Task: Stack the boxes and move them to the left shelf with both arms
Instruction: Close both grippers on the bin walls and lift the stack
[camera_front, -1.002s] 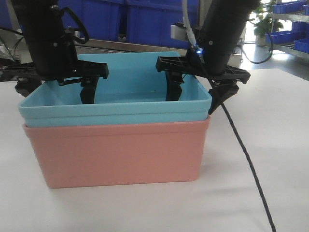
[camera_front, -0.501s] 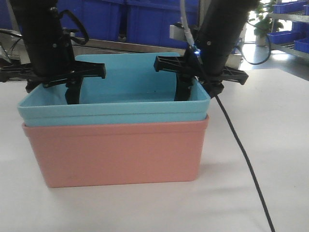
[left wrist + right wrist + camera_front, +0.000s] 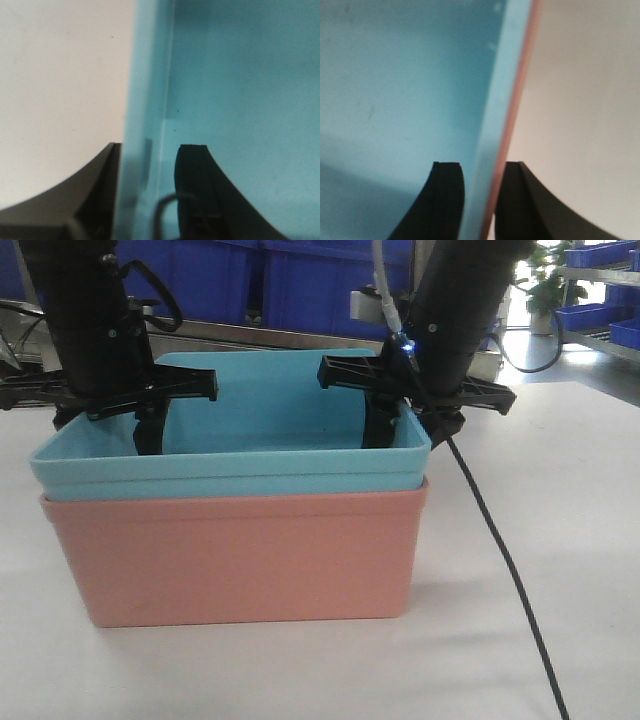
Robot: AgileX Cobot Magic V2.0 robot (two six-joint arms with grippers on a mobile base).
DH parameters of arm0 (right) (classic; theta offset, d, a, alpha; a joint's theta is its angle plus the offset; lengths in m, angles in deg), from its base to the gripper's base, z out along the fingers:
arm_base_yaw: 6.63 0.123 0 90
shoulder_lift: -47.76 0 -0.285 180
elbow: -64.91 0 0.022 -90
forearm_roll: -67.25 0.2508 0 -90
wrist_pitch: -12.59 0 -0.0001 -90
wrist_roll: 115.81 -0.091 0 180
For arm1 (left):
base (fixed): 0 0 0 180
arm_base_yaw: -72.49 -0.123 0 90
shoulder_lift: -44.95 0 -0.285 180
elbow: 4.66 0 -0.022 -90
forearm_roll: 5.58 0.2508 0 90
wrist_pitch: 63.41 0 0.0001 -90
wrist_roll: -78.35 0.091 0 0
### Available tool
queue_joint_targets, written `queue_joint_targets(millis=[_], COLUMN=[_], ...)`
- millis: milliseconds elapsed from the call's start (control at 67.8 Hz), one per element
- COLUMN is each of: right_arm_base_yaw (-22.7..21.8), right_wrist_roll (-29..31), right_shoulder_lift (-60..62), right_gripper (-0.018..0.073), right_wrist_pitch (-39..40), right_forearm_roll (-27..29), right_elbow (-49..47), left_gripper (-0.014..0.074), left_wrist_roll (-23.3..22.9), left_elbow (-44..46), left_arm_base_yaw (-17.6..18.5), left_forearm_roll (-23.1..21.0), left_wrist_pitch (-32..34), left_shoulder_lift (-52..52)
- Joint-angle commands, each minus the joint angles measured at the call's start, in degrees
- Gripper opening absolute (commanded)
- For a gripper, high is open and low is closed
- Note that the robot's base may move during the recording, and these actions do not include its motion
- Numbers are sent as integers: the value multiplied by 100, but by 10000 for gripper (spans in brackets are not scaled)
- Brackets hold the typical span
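Desk [image 3: 570, 470]: white top, spanning the whole front view; carries the tubs.

Dark blue crates [image 3: 300, 280]: a row beyond the desk's far edge, above a steel bar [image 3: 260, 337].

Pink tub [image 3: 240, 560]: stands upright on the desk, its back side toward the far edge and well in from the right edge.

Teal tub [image 3: 230, 475]: nested inside the pink tub, rim a little above the pink rim; nothing lies inside it.

Left pincer [image 3: 105, 428]: astride the teal tub's left wall, one finger inside, one outside. In the left wrist view the pincer [image 3: 150, 152] is clenched on that wall (the inner finger looks a hair off it, though the picture is blurred).

Right pincer [image 3: 412, 425]: astride the right wall in the same way. In the right wrist view the pincer [image 3: 480, 169] grasps the teal tub's wall, with the pink rim also caught against the outer finger.

Cable [image 3: 500, 560]: thin and black, running from the right pincer across the desk toward the near edge
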Motion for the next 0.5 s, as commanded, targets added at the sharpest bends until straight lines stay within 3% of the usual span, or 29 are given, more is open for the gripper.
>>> queue_joint_targets(millis=[0,251,486], right_arm_base_yaw=[11,11,11], right_wrist_roll=[49,49,68], right_shoulder_lift=[467,828,1135], right_gripper=[50,50,50], right_wrist_pitch=[200,231,184], right_forearm_roll=[-26,-26,-32], right_elbow=[-108,-108,-108], left_gripper=[-3,-3,-3], left_wrist_roll=[414,414,414], left_elbow=[47,47,47], left_arm_base_yaw=[50,54,272], left_forearm_roll=[-161,-152,8], left_wrist_pitch=[158,158,96], left_shoulder_lift=[-373,-955,-1520])
